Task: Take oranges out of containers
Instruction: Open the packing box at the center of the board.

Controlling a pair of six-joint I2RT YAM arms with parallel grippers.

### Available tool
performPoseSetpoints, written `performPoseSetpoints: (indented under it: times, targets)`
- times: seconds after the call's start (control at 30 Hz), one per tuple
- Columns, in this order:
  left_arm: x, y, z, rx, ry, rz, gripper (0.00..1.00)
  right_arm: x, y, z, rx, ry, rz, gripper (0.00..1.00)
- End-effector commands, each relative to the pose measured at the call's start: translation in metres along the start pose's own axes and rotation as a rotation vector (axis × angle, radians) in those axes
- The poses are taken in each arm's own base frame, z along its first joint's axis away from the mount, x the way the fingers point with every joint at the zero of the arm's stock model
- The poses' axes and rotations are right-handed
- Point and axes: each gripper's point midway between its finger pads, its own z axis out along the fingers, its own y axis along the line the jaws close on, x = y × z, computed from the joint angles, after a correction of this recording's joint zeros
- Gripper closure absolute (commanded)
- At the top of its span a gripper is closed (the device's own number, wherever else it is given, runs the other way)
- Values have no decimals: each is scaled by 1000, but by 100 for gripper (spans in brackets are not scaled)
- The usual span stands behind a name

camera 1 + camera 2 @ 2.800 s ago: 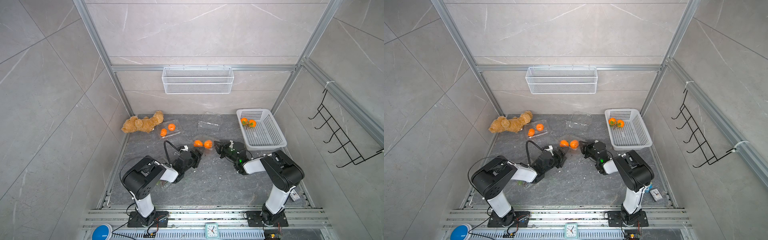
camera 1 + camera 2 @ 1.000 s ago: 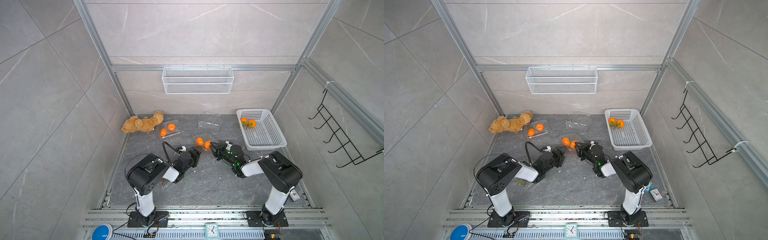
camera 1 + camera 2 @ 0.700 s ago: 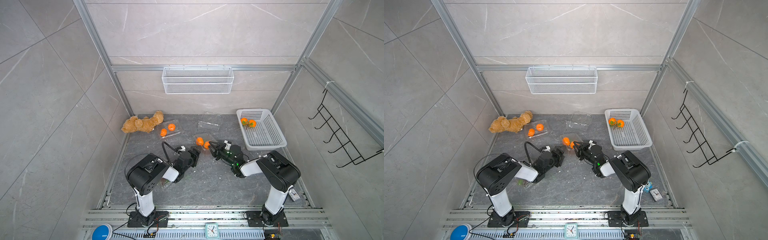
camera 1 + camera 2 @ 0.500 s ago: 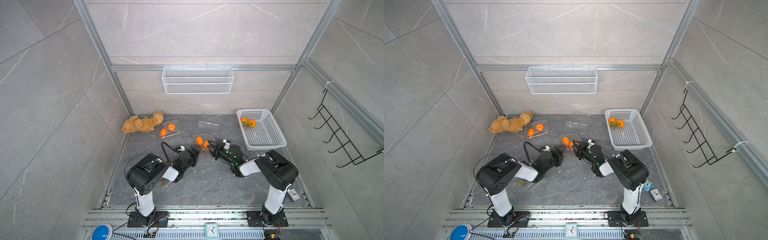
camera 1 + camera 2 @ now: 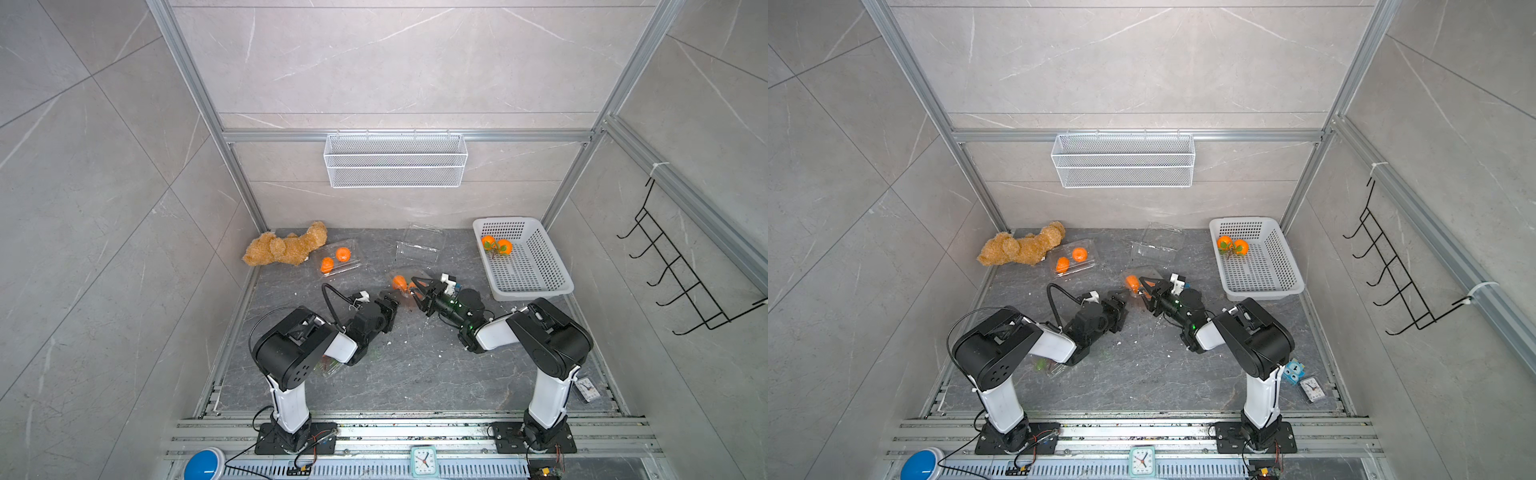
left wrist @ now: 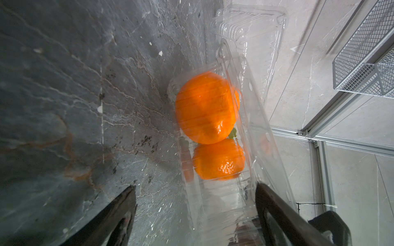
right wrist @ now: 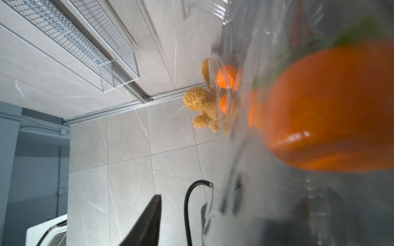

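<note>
A clear container (image 5: pixel 409 277) with two oranges (image 5: pixel 399 282) lies mid-floor between my two grippers. My left gripper (image 5: pixel 388 300) is open at its near left end. In the left wrist view the fingers (image 6: pixel 122 209) stand wide on either side of the container (image 6: pixel 215 204), below the oranges (image 6: pixel 205 107). My right gripper (image 5: pixel 417 291) is open at the container's right end. In the right wrist view one finger (image 7: pixel 150 215) shows bare, the other is blurred behind the plastic, and an orange (image 7: pixel 332 106) fills the view. A second container (image 5: pixel 337 261) holds two oranges beside the teddy bear.
An empty open container (image 5: pixel 419 245) lies near the back wall. The white basket (image 5: pixel 536 270) at the right holds two leafy oranges (image 5: pixel 496 245). The teddy bear (image 5: pixel 286 247) lies back left. Another clear box (image 5: pixel 328 368) sits under my left arm. A wire basket (image 5: pixel 395 160) hangs above.
My right gripper has reached left and up at the middle container, and its jaws have widened. The left arm has barely moved.
</note>
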Motion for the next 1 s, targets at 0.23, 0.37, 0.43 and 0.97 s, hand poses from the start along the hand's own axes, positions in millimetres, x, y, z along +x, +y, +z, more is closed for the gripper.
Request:
performPoseSetpoints:
  times: [0.23,0.37,0.43,0.97]
  targets:
    - [28,2,4,-6,110,31,12,31,30,10,-116,130,-41,55]
    - [29,3,5,-10,113,33,12,35,37,14,-141,161,-56,54]
    - [31,3,6,-11,117,34,12,38,40,16,-150,177,-64,54]
    - [24,-1,-9,-21,92,58,12,32,24,12,-57,182,-72,52]
